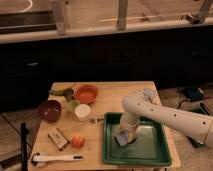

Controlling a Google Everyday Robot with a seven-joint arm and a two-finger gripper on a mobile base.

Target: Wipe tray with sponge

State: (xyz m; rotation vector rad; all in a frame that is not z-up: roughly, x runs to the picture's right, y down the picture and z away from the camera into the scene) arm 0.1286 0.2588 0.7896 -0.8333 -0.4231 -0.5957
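The dark green tray (150,150) lies on the right half of the wooden table. The small pale blue-grey sponge (121,140) rests on the tray's bottom near its left rim. My gripper (125,134) points down into the tray from the white arm (165,116), which reaches in from the right. It is shut on the sponge and presses it onto the tray floor.
An orange bowl (86,93), a maroon bowl (49,110), a white cup (82,112), a green item (62,92), a dark brown block (58,138), an orange fruit (77,141) and a white brush (57,158) lie left of the tray. A grey-blue flat piece (148,94) lies behind the arm.
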